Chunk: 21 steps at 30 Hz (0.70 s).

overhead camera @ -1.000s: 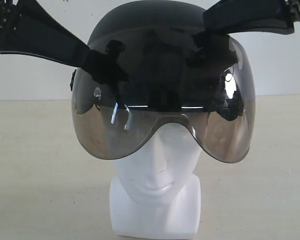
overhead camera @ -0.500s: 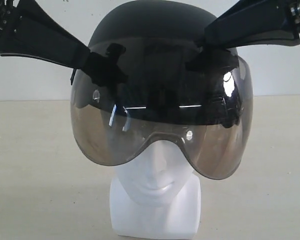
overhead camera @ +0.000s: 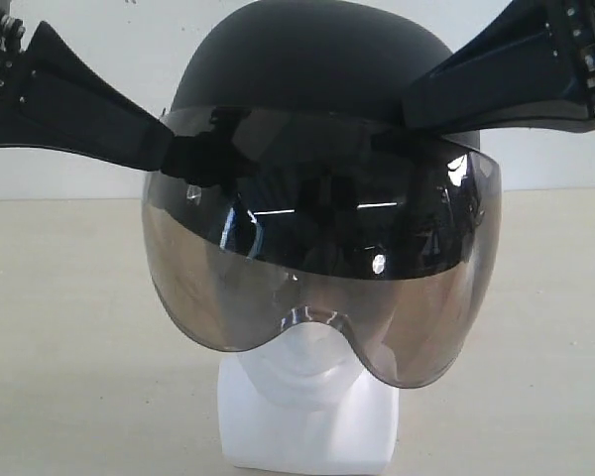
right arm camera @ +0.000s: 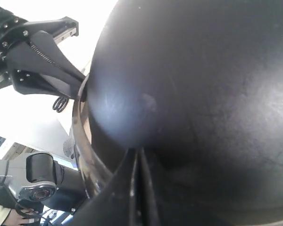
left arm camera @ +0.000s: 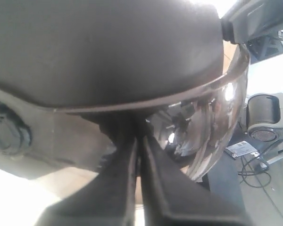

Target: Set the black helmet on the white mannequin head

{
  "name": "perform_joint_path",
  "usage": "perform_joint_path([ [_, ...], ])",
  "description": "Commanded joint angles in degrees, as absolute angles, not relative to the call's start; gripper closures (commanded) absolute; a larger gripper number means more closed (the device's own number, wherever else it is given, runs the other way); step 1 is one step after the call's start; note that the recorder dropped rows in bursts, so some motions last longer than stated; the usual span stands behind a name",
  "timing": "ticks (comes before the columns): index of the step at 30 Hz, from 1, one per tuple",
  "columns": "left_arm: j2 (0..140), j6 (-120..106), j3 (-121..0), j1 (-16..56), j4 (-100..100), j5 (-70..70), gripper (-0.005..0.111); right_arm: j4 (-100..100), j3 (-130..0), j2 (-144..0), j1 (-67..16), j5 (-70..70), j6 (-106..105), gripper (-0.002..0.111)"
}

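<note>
The black helmet (overhead camera: 307, 69) sits over the white mannequin head (overhead camera: 307, 421) in the middle of the exterior view. Its smoky visor (overhead camera: 317, 297) hangs in front of the face down to about the mouth, so only the chin and the blocky neck base show bare. My left gripper (overhead camera: 190, 159) is shut and presses against the helmet on the left side, and my right gripper (overhead camera: 405, 121) is shut and presses against it on the right. In the left wrist view the gripper (left arm camera: 139, 137) rests against the visor under the helmet's shell (left arm camera: 108, 47). In the right wrist view the gripper (right arm camera: 139, 153) presses against the dome (right arm camera: 203, 70).
The head stands on a beige tabletop (overhead camera: 69, 337) in front of a white wall (overhead camera: 545, 149). Both black arms slant in from the upper corners. A speaker and cables (left arm camera: 264, 127) lie off the table in the left wrist view.
The helmet's front has come down over the head. The visor's lower edge dropped from about eye level to the mouth. Both grippers stayed shut, pressing on the helmet from outside.
</note>
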<state>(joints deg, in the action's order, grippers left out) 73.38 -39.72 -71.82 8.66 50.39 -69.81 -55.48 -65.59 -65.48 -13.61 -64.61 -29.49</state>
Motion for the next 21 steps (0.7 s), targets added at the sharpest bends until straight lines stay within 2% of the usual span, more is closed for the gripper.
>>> perform_joint_path([
  [1, 74.67, -40.67, -68.16, 9.35, 49.94, -69.96, 0.102, -50.71, -64.02, -66.71, -13.99, -66.11, -30.06, 0.109],
  [16, 73.57, -42.73, -66.38, 9.20, 53.26, -69.96, 0.102, -50.37, -64.02, -66.71, -13.99, -67.29, -30.35, 0.109],
  [21, 70.95, -44.54, -69.25, 9.20, 57.62, -69.96, 0.102, -50.37, -64.02, -66.71, -13.99, -67.18, -30.50, 0.109],
])
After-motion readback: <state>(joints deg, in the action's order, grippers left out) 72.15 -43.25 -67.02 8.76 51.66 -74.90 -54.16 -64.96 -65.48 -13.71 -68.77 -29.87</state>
